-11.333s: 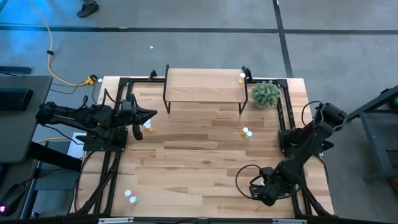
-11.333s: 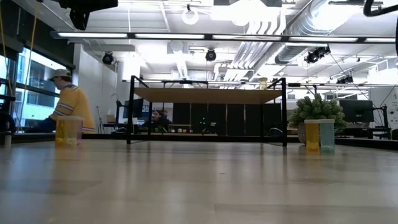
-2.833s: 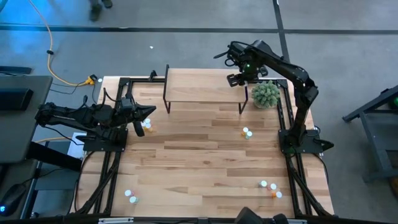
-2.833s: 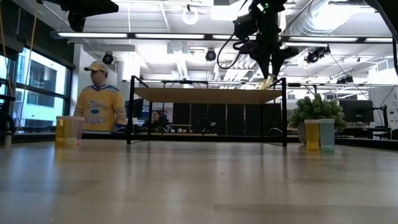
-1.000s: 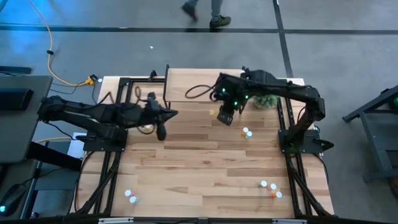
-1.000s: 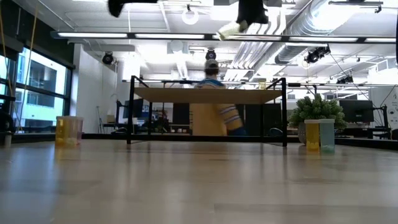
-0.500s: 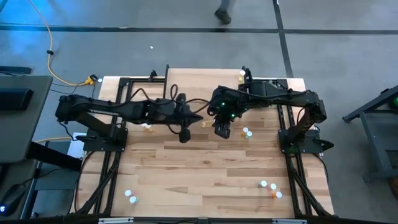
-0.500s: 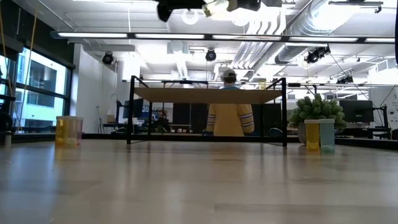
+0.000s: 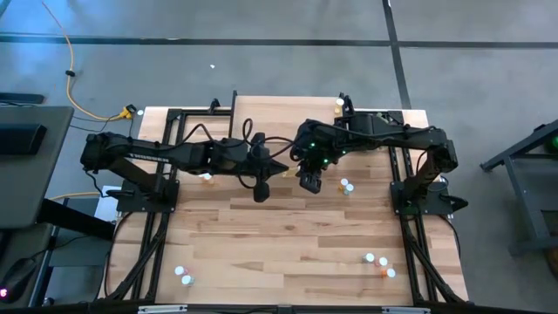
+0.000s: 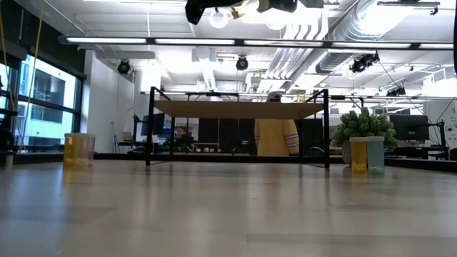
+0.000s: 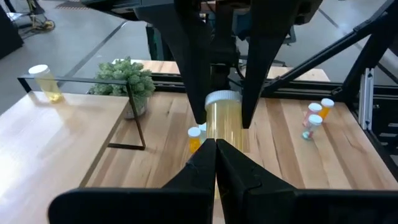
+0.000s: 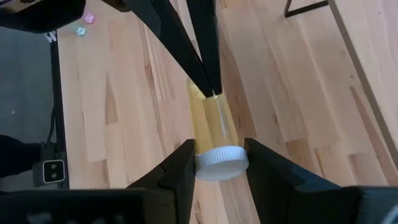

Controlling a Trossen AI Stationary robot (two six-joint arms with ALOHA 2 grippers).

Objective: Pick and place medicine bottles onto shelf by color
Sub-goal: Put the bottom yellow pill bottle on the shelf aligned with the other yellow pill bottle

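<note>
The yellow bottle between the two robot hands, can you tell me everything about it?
The yellow bottle is a small see-through cylinder with a white ribbed cap. The right gripper pinches it at the cap end, holding it in the air above the wooden table. The left gripper, its fingers together, meets the bottle's other end; whether it grips cannot be told. The contents cannot be seen.

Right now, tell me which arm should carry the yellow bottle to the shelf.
Right. The right gripper clamps the yellow bottle at its cap; the left gripper is shut, tips only at its base.
</note>
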